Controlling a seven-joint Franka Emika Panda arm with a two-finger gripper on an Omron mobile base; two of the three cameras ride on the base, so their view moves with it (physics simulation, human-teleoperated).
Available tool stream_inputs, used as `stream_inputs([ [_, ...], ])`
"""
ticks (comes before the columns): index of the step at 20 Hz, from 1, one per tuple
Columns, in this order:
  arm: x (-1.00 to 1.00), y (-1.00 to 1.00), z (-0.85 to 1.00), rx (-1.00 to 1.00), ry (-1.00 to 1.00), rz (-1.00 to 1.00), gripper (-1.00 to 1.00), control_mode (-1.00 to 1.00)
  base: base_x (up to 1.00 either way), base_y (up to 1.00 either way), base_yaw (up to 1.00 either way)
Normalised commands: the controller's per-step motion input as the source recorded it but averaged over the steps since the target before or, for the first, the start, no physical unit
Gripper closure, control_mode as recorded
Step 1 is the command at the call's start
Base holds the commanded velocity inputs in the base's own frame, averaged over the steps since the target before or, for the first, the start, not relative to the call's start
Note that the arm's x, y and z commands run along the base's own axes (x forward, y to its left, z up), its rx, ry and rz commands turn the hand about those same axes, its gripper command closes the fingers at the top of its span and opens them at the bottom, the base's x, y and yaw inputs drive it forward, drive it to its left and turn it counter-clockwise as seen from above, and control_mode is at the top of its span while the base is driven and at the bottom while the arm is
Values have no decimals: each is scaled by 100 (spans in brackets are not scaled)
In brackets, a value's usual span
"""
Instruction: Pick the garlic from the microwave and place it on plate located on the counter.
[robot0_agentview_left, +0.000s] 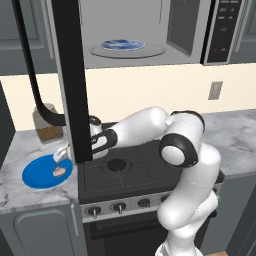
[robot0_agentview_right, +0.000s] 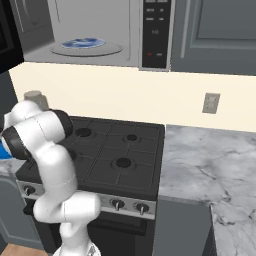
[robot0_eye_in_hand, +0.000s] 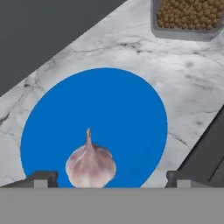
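The garlic (robot0_eye_in_hand: 90, 165) sits on the blue plate (robot0_eye_in_hand: 109, 109) right between the claw's (robot0_eye_in_hand: 107, 178) wide-open, empty tips (pointy end aimed away from it).

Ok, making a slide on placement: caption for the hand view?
Small pinkish-white garlic bulb resting on the bright blue round plate on the marbled counter, between the open gripper tips.

One garlic (robot0_eye_in_hand: 90, 164), two plates: blue plate (robot0_eye_in_hand: 105, 113), patterned plate (robot0_agentview_left: 122, 45); one jar (robot0_agentview_left: 47, 125).
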Motion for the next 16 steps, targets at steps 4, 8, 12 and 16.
stream_inputs([
  [4,0,-95,38,1,0,-23,-100,-100,0,0,0],
  [8,-6,-93,45,0,1,-27,-100,-100,0,0,0],
  [12,0,-97,51,0,3,-28,-100,-100,0,0,0],
  [16,-8,-91,41,-1,1,-23,-100,-100,0,0,0],
])
